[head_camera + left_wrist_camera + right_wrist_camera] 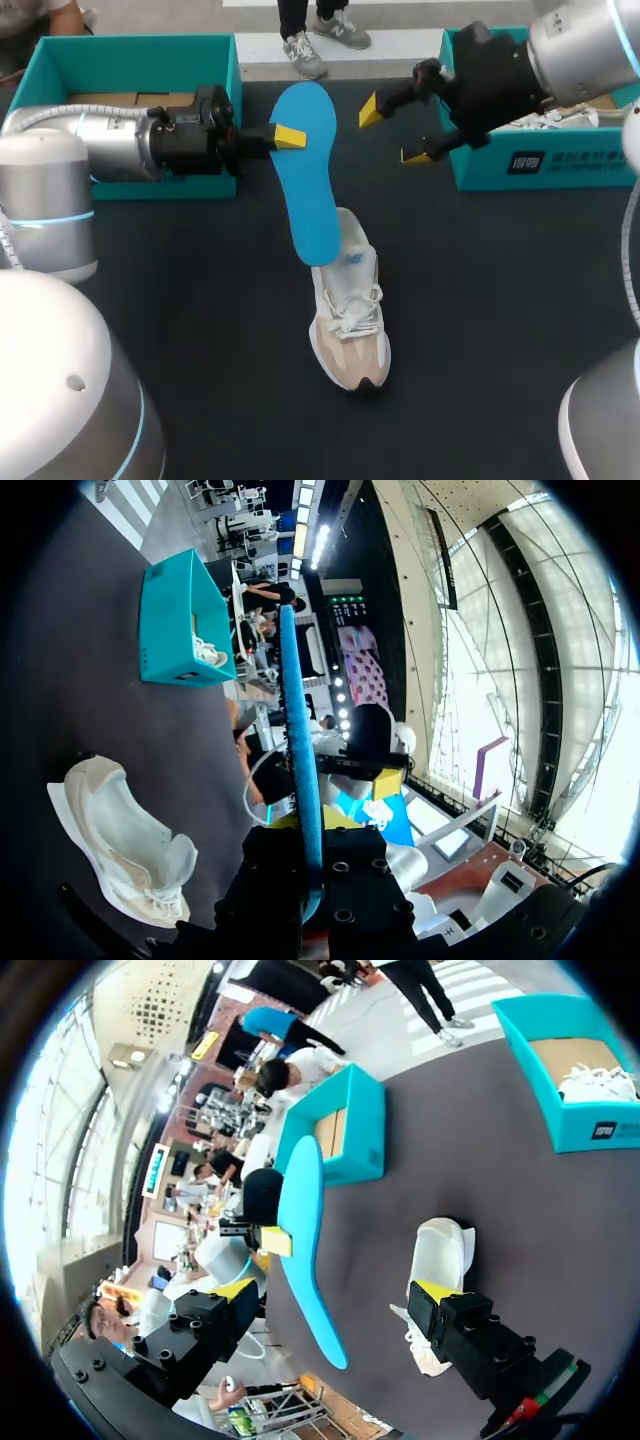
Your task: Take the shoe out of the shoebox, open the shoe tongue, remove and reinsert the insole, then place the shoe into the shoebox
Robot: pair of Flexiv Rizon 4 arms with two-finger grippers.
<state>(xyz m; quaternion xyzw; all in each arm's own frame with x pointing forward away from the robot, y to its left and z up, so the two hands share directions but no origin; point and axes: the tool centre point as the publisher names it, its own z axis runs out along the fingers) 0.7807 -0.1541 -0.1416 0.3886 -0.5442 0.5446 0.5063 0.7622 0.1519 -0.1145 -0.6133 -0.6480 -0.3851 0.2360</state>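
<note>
Insole (310, 190) clamped in left tool (289, 137) | shoe (350, 310) on table (480, 300) | right tool (392, 132) spread

The left gripper (312, 825) clamps the blue insole (297, 720), which stands edge-on ahead of it. Beside the gripper, a white shoe (120, 840) lies on the dark table (90, 710). A teal shoebox (175, 620) stands farther ahead.

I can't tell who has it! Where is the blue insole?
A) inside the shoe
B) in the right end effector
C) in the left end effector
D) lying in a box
C: the left end effector pinches the blue insole, out of the shoe; the right end effector is open.
</note>
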